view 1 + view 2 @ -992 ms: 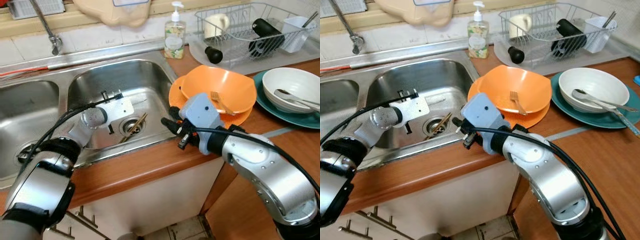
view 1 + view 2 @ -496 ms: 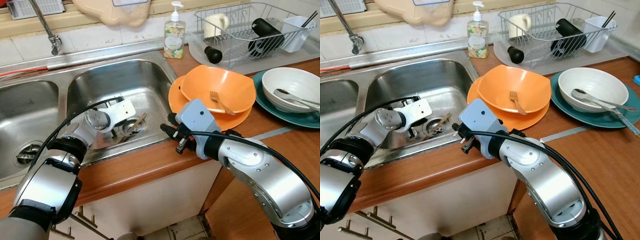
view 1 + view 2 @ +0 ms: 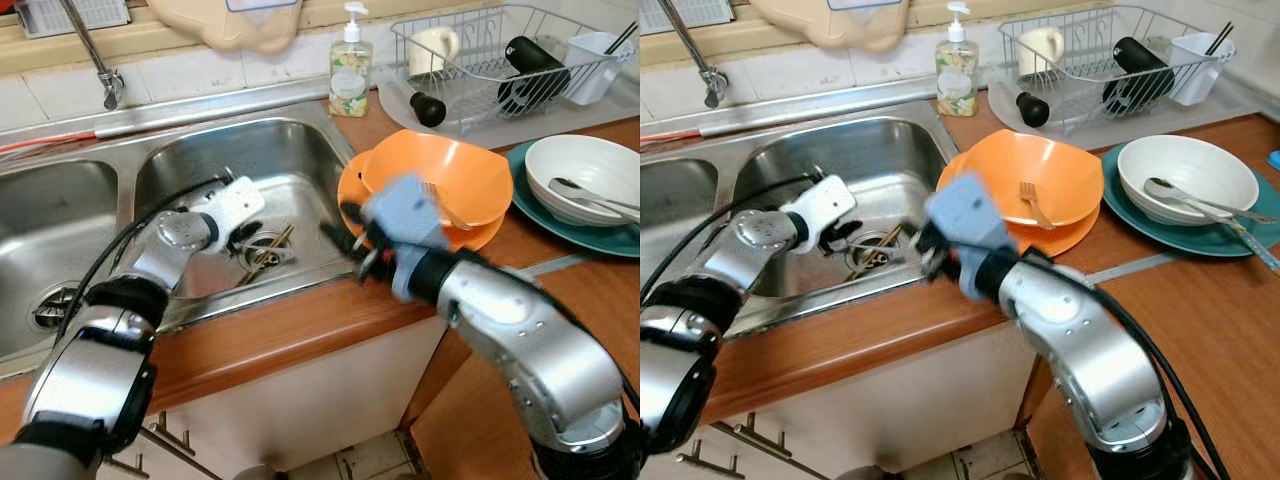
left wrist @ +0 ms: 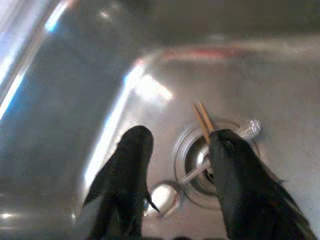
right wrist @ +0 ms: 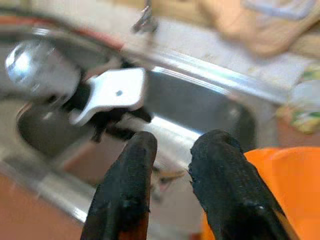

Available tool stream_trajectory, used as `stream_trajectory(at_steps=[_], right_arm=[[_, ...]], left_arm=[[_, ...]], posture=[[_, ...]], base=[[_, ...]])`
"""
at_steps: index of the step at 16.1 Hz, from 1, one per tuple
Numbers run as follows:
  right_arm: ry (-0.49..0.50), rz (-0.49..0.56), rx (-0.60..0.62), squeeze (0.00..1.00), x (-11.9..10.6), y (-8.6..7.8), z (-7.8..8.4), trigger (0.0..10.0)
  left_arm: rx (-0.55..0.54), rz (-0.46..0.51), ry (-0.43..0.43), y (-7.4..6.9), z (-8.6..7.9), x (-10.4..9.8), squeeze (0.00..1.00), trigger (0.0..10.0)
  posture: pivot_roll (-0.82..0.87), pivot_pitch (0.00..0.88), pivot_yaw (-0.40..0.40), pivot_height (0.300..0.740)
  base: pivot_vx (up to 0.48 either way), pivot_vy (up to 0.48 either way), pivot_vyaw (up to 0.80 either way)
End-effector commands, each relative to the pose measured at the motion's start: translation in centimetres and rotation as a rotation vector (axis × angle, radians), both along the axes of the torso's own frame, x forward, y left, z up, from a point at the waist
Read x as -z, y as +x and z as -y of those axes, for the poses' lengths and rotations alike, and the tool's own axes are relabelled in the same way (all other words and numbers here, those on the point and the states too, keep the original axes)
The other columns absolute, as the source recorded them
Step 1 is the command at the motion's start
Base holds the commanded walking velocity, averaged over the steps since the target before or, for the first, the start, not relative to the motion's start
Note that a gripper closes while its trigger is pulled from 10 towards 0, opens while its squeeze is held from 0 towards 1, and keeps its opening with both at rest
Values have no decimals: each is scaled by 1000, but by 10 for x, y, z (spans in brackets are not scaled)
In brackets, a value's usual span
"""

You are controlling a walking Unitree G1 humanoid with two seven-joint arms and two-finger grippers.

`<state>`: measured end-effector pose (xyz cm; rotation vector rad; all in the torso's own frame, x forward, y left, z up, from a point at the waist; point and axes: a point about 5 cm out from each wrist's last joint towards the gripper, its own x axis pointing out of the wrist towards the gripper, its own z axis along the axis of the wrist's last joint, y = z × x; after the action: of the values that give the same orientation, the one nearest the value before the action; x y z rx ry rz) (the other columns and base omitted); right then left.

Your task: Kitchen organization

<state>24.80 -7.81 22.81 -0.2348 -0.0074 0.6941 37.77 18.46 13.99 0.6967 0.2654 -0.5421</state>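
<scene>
A pair of wooden chopsticks (image 3: 266, 254) lies across the drain of the right sink basin (image 3: 290, 160), beside a metal utensil (image 4: 246, 131). My left gripper (image 3: 243, 238) is down in that basin, just left of the drain. It is open, and its fingers (image 4: 131, 155) straddle the drain rim with the chopsticks (image 4: 202, 120) just beyond the tips. My right gripper (image 3: 346, 238) hovers blurred over the basin's right edge, next to the orange plate (image 3: 351, 196). Its fingers (image 5: 134, 165) stand slightly apart and hold nothing.
An orange bowl (image 3: 470, 172) with a fork (image 3: 438, 204) sits on the orange plate. Further right, a white bowl (image 3: 590, 168) with a spoon rests on a teal plate (image 3: 521, 168). A dish rack (image 3: 500, 62), soap bottle (image 3: 349, 72) and faucet (image 3: 100, 68) line the back.
My left gripper has turned a little and stayed by the drain. My right gripper has risen only slightly over the basin's right edge and is now motion-blurred.
</scene>
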Motion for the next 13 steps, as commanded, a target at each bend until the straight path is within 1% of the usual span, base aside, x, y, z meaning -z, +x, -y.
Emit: stream_trajectory(at_steps=[1,2,3,5,6,7,8,9,10,11,12,13], right_arm=[[31,38,25,1000,-8,0,4,10000],[83,40,71,1000,-12,2,9,10000],[113,38,95,1000,-13,3,12,10000],[138,93,130,1000,-20,6,16,10000],[158,107,158,1000,-22,7,19,10000],[187,117,189,1000,-25,9,22,10000],[208,122,217,1000,-26,10,24,10000],[224,136,252,1000,-29,11,28,10000],[233,145,296,1000,-30,12,33,10000],[227,149,331,1000,-30,13,38,10000],[220,150,345,1000,-29,13,41,10000],[211,156,386,1000,-27,13,47,10000]], left_arm=[[-16,42,-37,0,-5,-8,659,10000],[7,112,-162,-6,-4,-18,204,10000],[35,156,-232,-11,-2,-25,204,10000],[35,239,-339,-23,-1,-39,212,10000],[14,238,-428,-29,-1,-44,220,10000],[24,286,-479,-37,0,-50,216,10000],[46,283,-502,-43,1,-53,220,10000],[82,260,-554,-52,5,-56,224,10000],[124,258,-592,-64,11,-57,216,10000],[163,235,-606,-73,16,-55,208,10000],[182,215,-607,-78,18,-53,196,10000],[207,184,-606,-86,21,-49,47,10000]], posture=[[-205,0,93,740],[-192,0,88,740],[-188,0,84,740],[-186,0,86,740],[-185,0,86,740],[-177,0,83,740],[-175,0,85,740],[-178,0,88,740],[-189,0,96,740],[-193,0,98,740],[-193,0,98,740],[-192,0,95,740]], base=[[0,0,0],[0,0,0],[0,0,0],[0,0,0],[0,0,0],[0,0,0],[0,0,0],[0,0,0],[0,0,0],[0,0,0],[0,0,0],[0,0,0]])
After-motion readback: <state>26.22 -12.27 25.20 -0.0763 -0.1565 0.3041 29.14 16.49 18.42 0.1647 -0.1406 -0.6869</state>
